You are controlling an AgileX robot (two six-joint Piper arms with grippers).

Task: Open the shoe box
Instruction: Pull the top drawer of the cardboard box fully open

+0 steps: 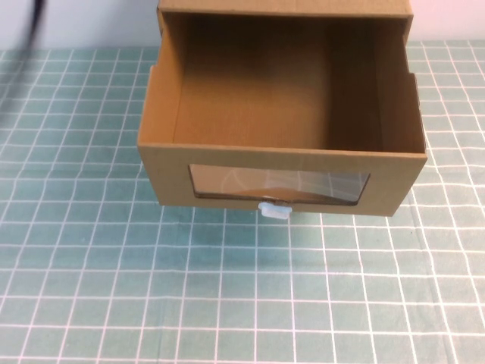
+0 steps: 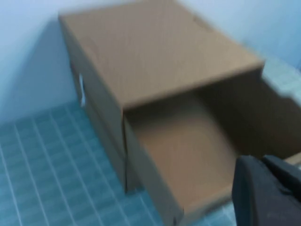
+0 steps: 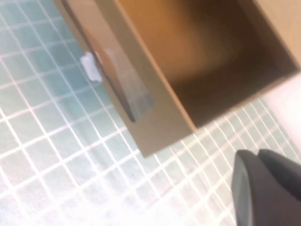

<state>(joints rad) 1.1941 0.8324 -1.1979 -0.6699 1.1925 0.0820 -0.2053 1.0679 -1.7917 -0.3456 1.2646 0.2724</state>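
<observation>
The shoe box is set at the back of the green checked surface, with its drawer slid out and empty. Thin cardboard is likely light and easily bent. The small white tab under the clear window is the best spot to be gripped. The right gripper is kept near the drawer's front, jaws closed on nothing. The left gripper is held near the box's left side; open or closed cannot be told.

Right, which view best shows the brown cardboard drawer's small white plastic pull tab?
High view: the small white plastic pull tab faces it squarely. Right wrist view shows it obliquely, apart from the right gripper; left wrist view, with the left gripper, misses it.
</observation>
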